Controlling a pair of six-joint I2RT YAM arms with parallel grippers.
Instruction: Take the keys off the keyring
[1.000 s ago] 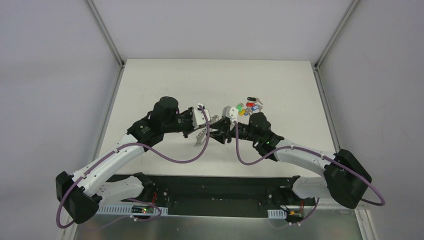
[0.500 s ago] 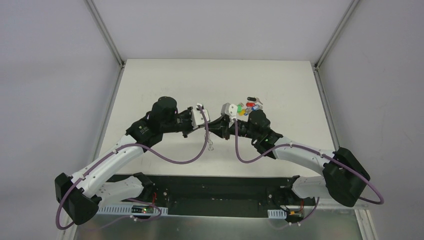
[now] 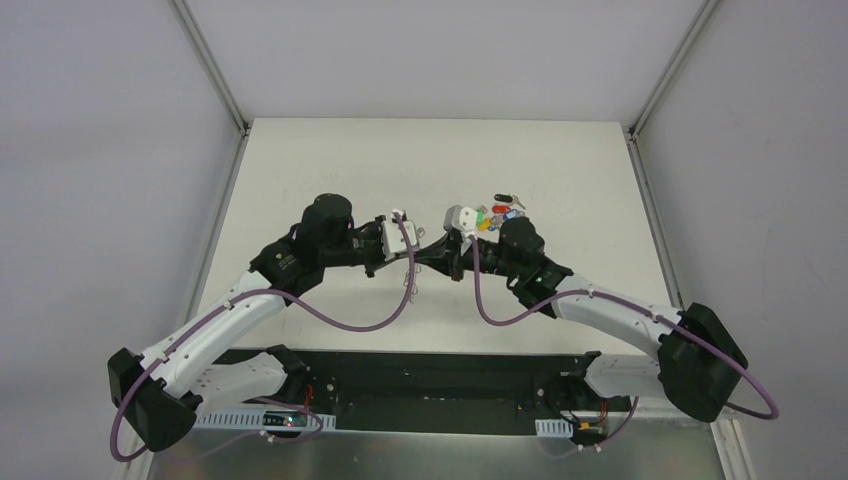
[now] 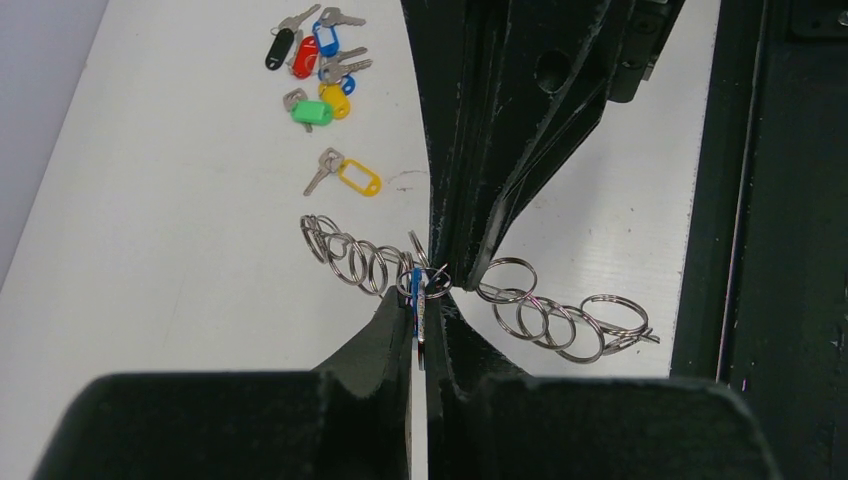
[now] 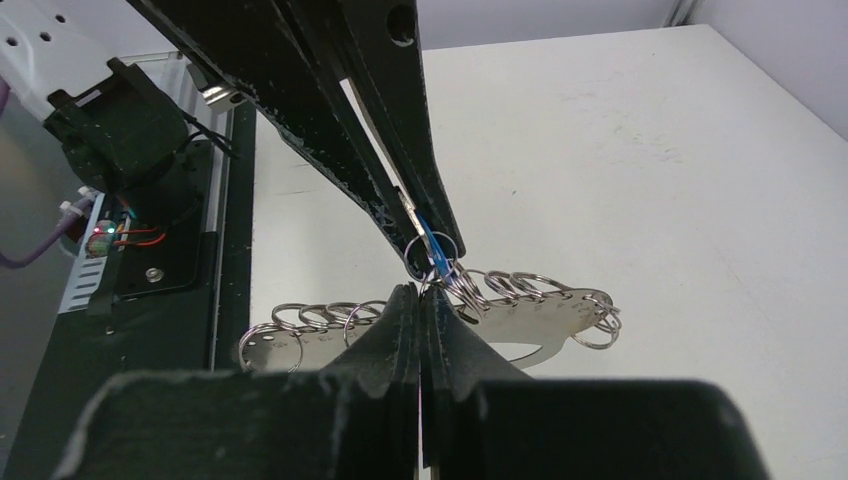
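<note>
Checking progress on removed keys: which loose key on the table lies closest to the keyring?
The yellow-tagged key lying alone. It sits apart from the cluster of black, red, blue, yellow and green tags, and just beyond the keyring.

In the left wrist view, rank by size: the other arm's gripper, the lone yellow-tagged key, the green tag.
Right gripper, largest by far
yellow-tagged key next
green tag smallest, but it lies farther away, so that's unsure

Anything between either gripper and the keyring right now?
Nothing visible. The left gripper is shut on the blue-tagged key, and the right gripper is shut on the keyring right beside it. Loose keys lie apart on the table, out of the way.
</note>
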